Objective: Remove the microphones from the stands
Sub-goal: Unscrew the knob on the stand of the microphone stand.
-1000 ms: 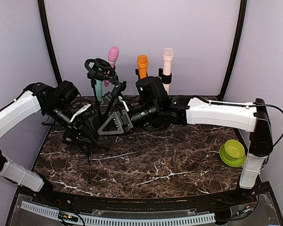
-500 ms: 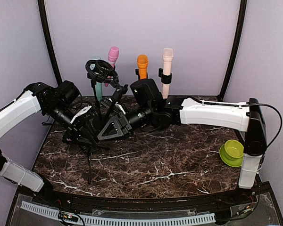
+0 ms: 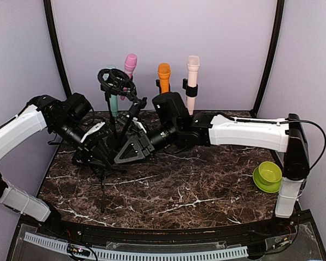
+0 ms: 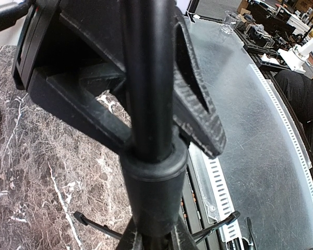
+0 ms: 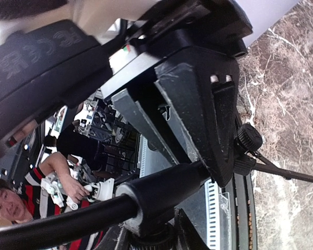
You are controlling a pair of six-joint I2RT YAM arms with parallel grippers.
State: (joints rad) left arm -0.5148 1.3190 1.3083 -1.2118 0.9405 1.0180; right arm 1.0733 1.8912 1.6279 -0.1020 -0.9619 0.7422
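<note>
Top external view showed the dark marble table with both arms reaching in over its left half. That left the right half open apart from a green bowl near the right edge. The black tripod stand stood at the left, one leg running out toward the near edge.

The left gripper was clamped low on the stand's pole, its jaws together around the tube. This was probably an anchor, so the stand would not tip or drag when the microphone was pulled. The right gripper sat just beside it, down by the stand rather than up at the microphone. A black tube crossed between its fingers, but I could not tell whether they pinched it.

The mint-green microphone sat upright at the back wall, behind the ring-shaped shock mount at the stand's top, above both grippers and untouched. A pink microphone, an orange one and a cream one crowded the back wall beside it. Free room for lifting therefore seemed to lie upward and toward the front.
</note>
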